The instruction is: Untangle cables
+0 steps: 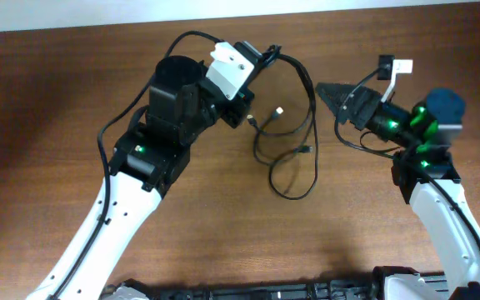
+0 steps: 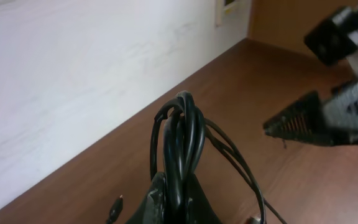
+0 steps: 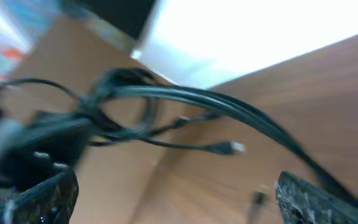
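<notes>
The cables [image 1: 310,125] are thin black cords bunched at the top and hanging in loose loops onto the table, with small plugs [image 1: 279,110] at their free ends. My left gripper [image 1: 265,58] is shut on the bunched part and holds it up. In the left wrist view the bundle [image 2: 182,137] rises in a loop from between the fingers [image 2: 174,202]. My right gripper [image 1: 330,98] is open and empty, just right of the hanging cords. In the right wrist view its fingers [image 3: 179,199] are spread wide, with the cords [image 3: 197,96] and a plug [image 3: 232,147] blurred ahead of them.
The wooden table [image 1: 73,75] runs to a white wall at the back [image 2: 73,74]. A thicker black cable [image 1: 111,125] runs along the left arm. A small white and black camera [image 1: 394,67] sits on the right arm.
</notes>
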Available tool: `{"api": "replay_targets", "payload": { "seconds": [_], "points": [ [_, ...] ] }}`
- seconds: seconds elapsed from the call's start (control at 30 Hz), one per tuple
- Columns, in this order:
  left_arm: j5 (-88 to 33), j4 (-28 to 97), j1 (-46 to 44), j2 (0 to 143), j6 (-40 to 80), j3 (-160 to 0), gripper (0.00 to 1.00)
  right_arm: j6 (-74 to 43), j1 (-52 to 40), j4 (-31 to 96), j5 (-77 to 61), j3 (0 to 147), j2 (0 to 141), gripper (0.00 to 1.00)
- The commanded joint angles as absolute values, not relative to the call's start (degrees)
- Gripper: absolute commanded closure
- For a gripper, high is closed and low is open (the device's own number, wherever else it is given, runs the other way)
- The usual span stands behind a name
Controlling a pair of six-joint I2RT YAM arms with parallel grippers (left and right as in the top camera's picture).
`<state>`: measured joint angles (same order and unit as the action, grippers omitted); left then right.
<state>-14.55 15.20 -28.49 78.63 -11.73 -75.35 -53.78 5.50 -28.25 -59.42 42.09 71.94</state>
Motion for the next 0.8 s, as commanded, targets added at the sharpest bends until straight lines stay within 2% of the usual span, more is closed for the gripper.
{"api": "replay_targets", "payload": {
  "seconds": [0.0,0.07,0.17,0.43,0.6,0.77],
  "points": [
    [-17.41,14.37,-29.65,78.67,-11.0,-76.44,1.0,-70.24,5.58,-35.35,-64.82,42.35,71.18,0.01],
    [-17.72,13.82,-30.98,79.15,-11.0,-76.44,1.0,-72.44,5.58,-39.29,-64.97,42.35,71.18,0.0],
    [-17.69,12.49,-32.97,79.53,-11.03,-76.44,1.0,-75.79,5.61,-43.0,-64.69,42.35,71.18,0.06],
    [-17.67,12.25,-36.51,80.12,-11.25,-76.44,1.0,-75.96,5.61,-43.38,-63.81,42.35,71.18,0.2],
    [-17.8,12.47,-38.46,81.3,-11.25,-76.44,1.0,-75.92,5.61,-43.38,-63.61,42.35,71.18,0.22],
    [-17.82,12.4,-39.72,82.54,-11.22,-76.44,1.0,-75.9,5.65,-43.35,-63.61,42.35,71.18,0.35]
  ]
}}
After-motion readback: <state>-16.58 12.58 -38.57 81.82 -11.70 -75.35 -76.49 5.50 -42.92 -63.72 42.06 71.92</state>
